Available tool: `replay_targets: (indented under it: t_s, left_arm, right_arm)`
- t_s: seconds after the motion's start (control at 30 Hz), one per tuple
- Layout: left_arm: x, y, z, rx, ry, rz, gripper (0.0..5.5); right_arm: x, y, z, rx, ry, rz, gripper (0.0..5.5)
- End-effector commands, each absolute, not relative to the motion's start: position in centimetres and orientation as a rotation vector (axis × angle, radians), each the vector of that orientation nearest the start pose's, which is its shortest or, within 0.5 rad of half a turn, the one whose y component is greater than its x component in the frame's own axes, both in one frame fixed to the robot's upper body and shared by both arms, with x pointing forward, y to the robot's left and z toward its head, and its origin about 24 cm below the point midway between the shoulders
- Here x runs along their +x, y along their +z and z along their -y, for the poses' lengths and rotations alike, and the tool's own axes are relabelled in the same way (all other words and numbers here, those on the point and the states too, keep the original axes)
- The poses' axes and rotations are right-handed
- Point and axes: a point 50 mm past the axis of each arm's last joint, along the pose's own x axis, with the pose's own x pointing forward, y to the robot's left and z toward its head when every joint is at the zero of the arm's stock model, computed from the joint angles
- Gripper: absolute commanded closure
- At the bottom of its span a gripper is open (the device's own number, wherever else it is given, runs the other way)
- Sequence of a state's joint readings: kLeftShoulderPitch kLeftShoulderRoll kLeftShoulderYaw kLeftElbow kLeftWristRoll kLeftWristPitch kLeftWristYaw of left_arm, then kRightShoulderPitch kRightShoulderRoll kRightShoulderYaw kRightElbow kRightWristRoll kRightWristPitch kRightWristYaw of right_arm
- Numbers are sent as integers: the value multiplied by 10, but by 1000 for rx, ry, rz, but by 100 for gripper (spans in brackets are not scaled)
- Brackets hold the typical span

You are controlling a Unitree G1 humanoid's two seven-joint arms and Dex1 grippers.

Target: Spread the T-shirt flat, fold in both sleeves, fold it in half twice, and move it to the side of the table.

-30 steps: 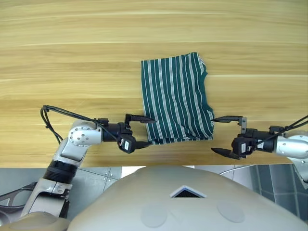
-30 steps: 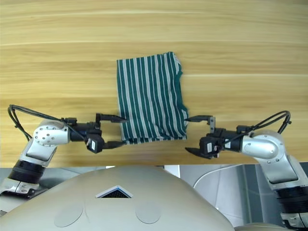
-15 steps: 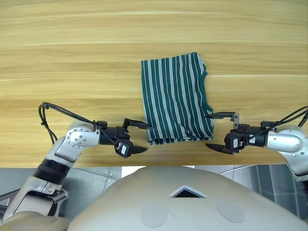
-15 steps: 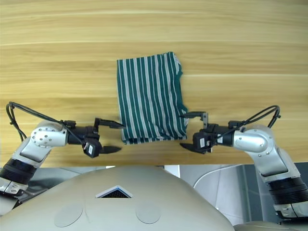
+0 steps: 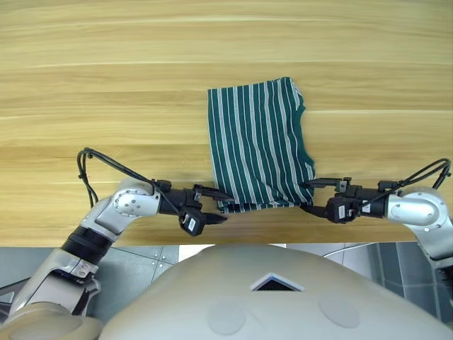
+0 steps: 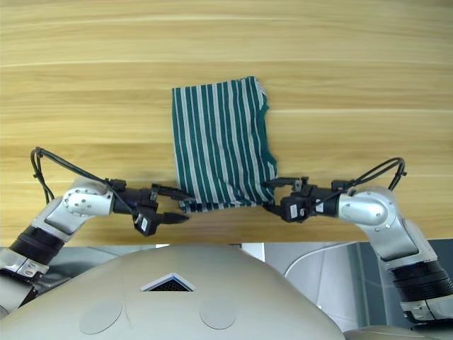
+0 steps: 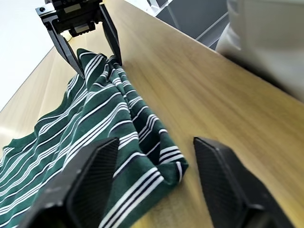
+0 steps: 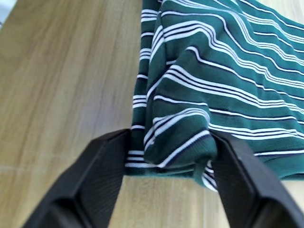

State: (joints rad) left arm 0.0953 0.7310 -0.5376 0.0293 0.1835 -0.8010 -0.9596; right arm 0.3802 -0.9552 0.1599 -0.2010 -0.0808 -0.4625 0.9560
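The green T-shirt (image 5: 258,145) with white stripes lies folded into a narrow rectangle on the wooden table (image 5: 106,85), its short end near the front edge. My left gripper (image 5: 228,207) is open at the shirt's near left corner; in the left wrist view that corner (image 7: 166,164) lies between the fingers (image 7: 90,185). My right gripper (image 5: 304,195) is open at the near right corner. In the right wrist view the bunched corner (image 8: 175,128) fills the gap between both fingers (image 8: 90,185), touching them.
The table's front edge (image 5: 283,244) runs just behind both grippers. Bare wood stretches to the left, right and far side of the shirt.
Both grippers have moved inward from beside the shirt to its two near corners. Their fingers have narrowed and now straddle the cloth. The shirt has not shifted.
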Motion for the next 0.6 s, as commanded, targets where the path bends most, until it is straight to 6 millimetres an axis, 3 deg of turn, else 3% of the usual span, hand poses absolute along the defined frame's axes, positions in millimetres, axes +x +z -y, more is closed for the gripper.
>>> replay_targets:
  t_s: [0.03,0.37,0.6]
  left_arm:
    - [130,-8,-157,920,-1814,-41,335]
    - [144,-15,-169,1002,-1727,-68,507]
    - [140,-12,-162,951,-1740,-24,545]
  right_arm:
    - [138,45,217,-917,1423,-273,335]
    - [136,45,214,-906,1425,-268,525]
    - [137,44,212,-905,1422,-265,534]
